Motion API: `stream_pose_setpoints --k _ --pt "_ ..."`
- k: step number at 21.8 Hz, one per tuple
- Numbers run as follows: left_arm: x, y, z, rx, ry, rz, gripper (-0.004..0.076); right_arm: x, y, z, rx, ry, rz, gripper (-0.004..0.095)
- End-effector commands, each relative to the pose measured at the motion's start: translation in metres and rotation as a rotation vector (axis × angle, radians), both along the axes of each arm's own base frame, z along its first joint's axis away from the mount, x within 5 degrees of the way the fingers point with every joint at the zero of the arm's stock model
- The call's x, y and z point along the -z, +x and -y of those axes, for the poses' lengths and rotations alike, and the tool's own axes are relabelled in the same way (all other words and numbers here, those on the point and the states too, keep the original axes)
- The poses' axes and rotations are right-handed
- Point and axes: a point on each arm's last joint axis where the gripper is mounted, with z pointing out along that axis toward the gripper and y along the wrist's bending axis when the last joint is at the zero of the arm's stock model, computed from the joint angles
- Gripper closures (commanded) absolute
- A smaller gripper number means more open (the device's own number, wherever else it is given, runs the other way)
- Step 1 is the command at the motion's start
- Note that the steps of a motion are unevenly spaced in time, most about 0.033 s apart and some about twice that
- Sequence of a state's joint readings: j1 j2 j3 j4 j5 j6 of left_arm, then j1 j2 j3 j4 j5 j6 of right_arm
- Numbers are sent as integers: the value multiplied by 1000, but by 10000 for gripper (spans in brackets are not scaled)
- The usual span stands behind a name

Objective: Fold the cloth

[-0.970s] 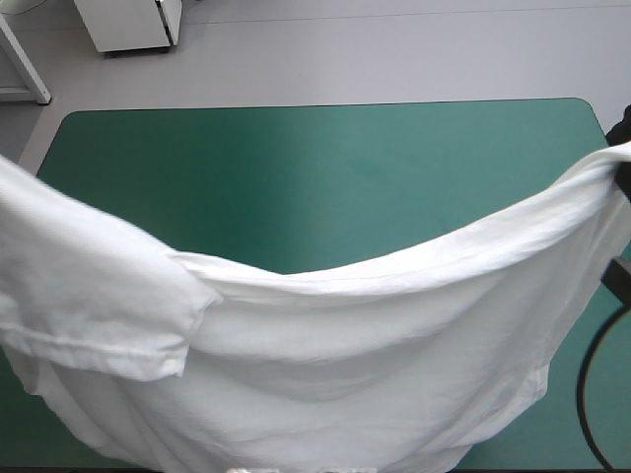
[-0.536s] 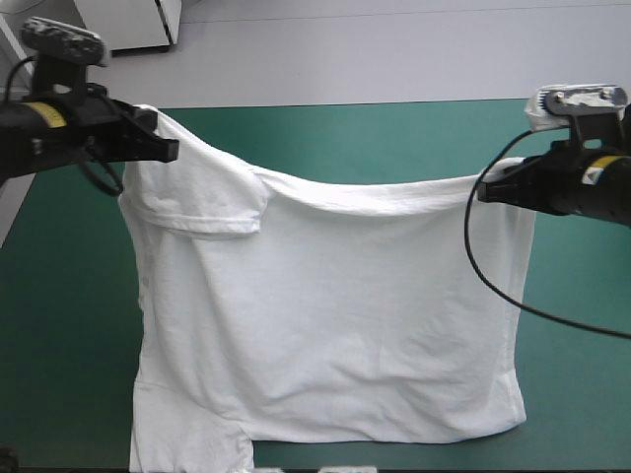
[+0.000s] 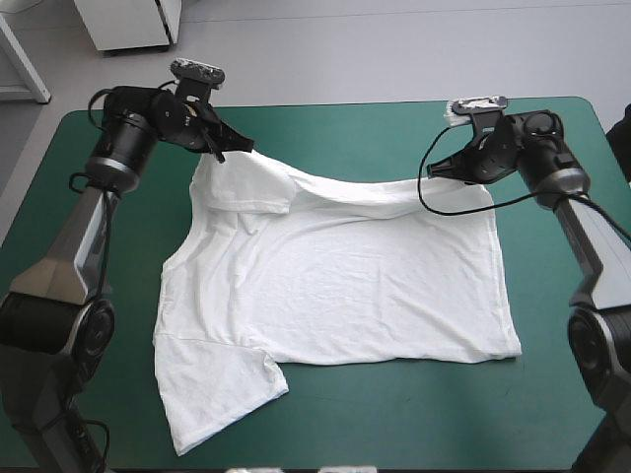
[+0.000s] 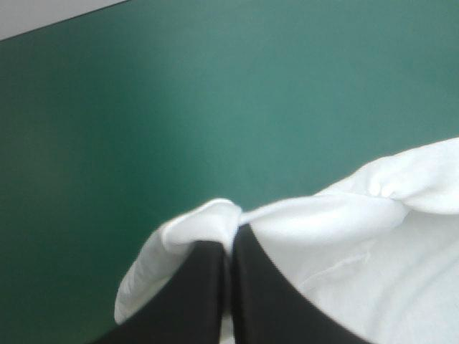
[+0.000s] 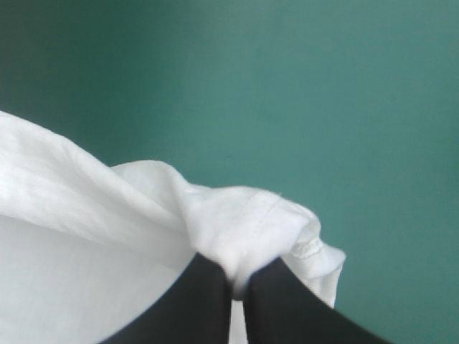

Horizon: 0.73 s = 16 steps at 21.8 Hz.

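Left claw (image 3: 240,150) and right claw (image 3: 435,169) have come down over the far side of the teal-green-covered bench (image 3: 375,128). The white short-sleeved T-shirt (image 3: 345,286), which hung stretched between them just before, now lies mostly spread flat on it. Each claw is pinched nearly closed on a bunched far corner of the shirt.

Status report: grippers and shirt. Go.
Left gripper shut on the T-shirt, far left corner. Right gripper shut on far right corner. T-shirt mostly flat on teal-green cover. No obstruction seen.
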<state>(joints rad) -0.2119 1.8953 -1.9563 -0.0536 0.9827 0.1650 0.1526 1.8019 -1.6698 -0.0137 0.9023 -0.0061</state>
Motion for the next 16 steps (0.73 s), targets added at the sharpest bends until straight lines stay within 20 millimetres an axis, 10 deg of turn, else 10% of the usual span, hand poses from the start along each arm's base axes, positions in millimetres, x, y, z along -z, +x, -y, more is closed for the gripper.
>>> stream_pose_setpoints --k 1,5,10,16 --pt "-8 11 4 -9 -43 119 734 -5 21 4 15 -12 89 921" --pt "9 27 7 -39 -80 137 734 13 42 12 30 -13 64 809" --pt "22 42 9 -21 -55 192 599 8 67 44 87 79 134 185" --pt "-16 -2 1 13 -3 46 290 -23 44 83 104 159 79 196"
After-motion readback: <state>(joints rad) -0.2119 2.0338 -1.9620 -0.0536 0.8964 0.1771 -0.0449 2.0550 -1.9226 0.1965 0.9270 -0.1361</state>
